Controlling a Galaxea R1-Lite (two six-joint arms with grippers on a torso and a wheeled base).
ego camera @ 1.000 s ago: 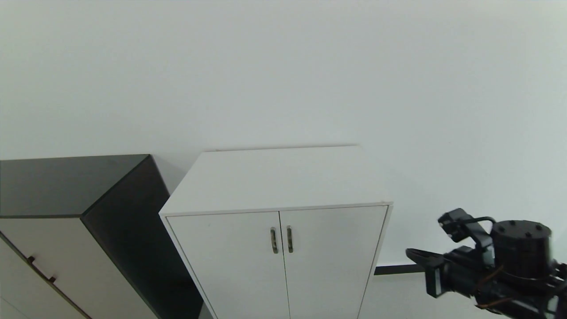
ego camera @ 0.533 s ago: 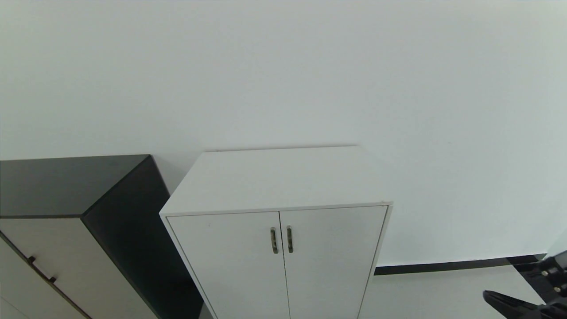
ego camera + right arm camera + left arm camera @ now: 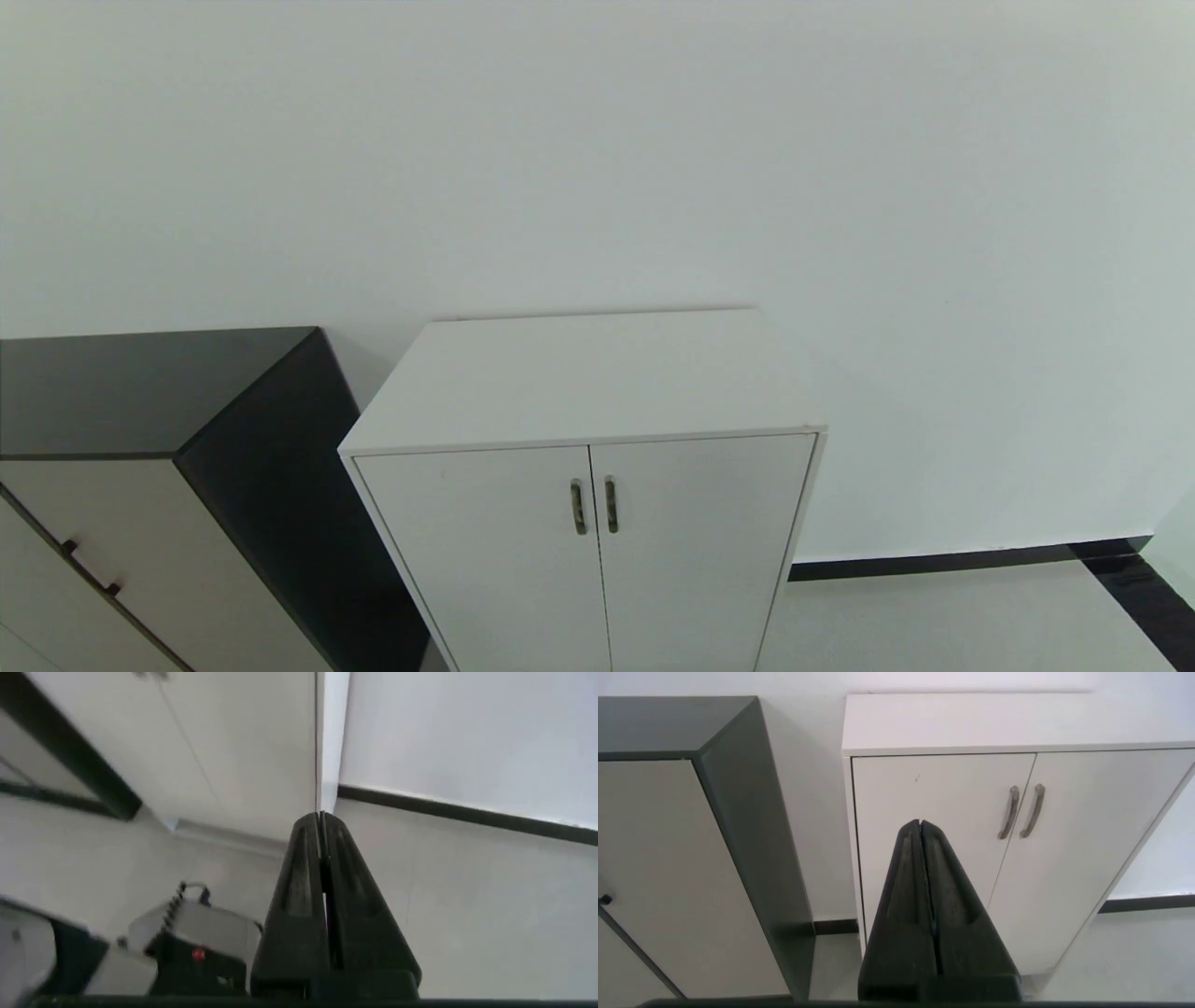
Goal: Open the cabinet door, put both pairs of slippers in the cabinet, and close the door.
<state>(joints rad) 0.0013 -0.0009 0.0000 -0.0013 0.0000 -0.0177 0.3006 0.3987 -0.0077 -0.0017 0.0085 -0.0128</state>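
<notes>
Cabinet (image 3: 579,392): we count one, white, set back against the wall (image 3: 597,140). It has two doors (image 3: 485,560) and two upright metal handles (image 3: 578,507), which sit side by side at the centre seam near the top of the doors. We count one dark cabinet (image 3: 252,467), just to the left of the cabinet and turned at an angle to it. We count two grippers.

Against the earlier frames, the cabinet has not shifted and both doors have stayed shut. One second ago the right gripper (image 3: 322,817) hung to the right of the cabinet at about handle height. Half a second ago it had drawn back and to the right at about the same height. It now points down at the floor (image 3: 467,905), near the cabinet's right front corner.

The left gripper (image 3: 921,826) sits in front of the cabinet and points at its left door. Jaws on both grippers are pressed together and hold nothing.

The cabinet's top is flat and plain, and its doors are smooth and flush.
</notes>
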